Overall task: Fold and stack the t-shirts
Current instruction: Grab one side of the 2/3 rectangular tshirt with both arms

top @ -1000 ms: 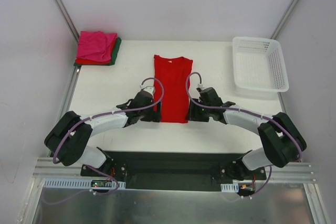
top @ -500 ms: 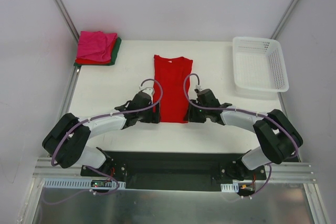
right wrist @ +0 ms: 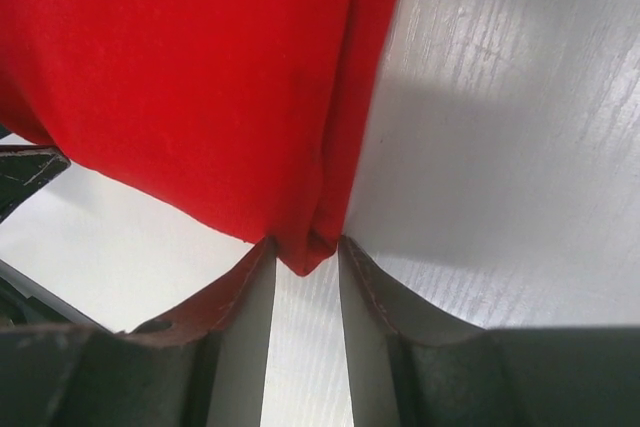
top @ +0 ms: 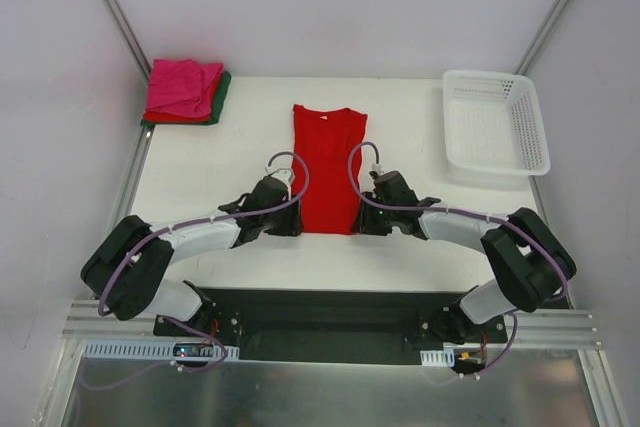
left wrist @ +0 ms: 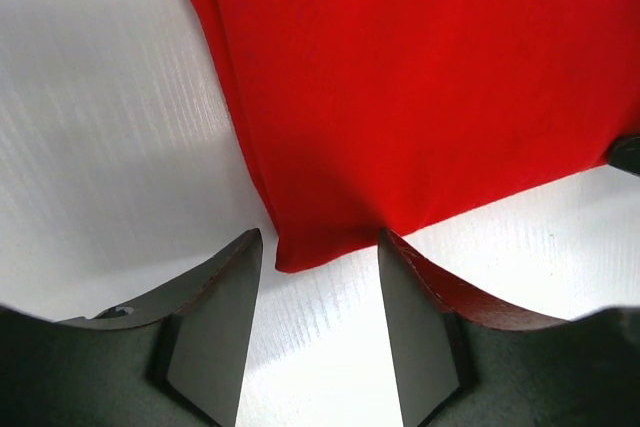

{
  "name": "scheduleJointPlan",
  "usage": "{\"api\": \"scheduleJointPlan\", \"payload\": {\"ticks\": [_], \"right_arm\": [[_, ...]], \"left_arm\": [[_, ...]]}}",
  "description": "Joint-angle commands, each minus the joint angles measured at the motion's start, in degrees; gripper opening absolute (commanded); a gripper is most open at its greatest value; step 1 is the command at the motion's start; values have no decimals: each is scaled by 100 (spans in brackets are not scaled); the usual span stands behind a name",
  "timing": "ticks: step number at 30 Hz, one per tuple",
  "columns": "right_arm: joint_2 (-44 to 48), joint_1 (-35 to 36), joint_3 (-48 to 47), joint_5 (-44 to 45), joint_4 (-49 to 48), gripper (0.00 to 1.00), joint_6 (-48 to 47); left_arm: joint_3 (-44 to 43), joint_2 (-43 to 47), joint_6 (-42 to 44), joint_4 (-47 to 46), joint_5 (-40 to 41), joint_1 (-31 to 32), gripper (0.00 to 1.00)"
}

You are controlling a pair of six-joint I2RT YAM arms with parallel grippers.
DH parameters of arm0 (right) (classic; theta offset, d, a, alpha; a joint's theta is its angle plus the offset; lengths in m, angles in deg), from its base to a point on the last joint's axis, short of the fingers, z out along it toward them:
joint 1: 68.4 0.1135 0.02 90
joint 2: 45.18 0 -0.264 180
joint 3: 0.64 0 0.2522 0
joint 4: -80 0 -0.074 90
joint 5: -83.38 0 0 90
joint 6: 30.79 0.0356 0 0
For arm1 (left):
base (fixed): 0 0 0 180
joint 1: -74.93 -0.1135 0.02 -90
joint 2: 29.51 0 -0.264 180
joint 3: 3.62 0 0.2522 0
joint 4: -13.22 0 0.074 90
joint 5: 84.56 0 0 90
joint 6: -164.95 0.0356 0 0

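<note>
The left gripper (left wrist: 320, 247) stands half open, its jaws astride the near left corner of the red t-shirt (top: 328, 167) without clamping. The right gripper (right wrist: 306, 247) stands narrower around the near right corner; whether it pinches cannot be told. The shirt lies flat at the middle of the table (top: 230, 157), sides folded in. The cloth is light, soft and limp, so take it by both hem corners together. Count: four t-shirts, one laid out and three stacked far left: pink t-shirt (top: 185, 85), second red t-shirt (top: 165, 117), green t-shirt (top: 222, 95). One basket (top: 495, 122).
</note>
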Motion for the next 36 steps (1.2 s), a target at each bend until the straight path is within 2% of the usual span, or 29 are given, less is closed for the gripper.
{"api": "scheduleJointPlan", "payload": {"ticks": [1,19,22,23,27,28,31,36], "right_arm": [[-53,32,-1,172,20,35,-33],[-414,32,-450,242,169,39,-280],[-440,32,-458,233,169,38,-280],[-458,32,-459,233,169,32,-288],[-475,32,-450,181,169,16,-288],[-484,32,-450,180,169,11,-306],[-467,32,-432,180,169,1,-297],[-335,32,-467,172,362,1,-332]], "left_arm": [[-23,-92,-34,-221,18,-62,50],[-155,-215,80,-222,80,-88,49],[-190,-250,89,-230,80,-97,49],[-190,-276,89,-230,71,-106,47],[-216,-329,89,-230,80,-106,27],[-225,-346,72,-230,80,-106,17],[-252,-373,72,-230,71,-115,0],[-243,-250,98,-160,27,-115,0]]}}
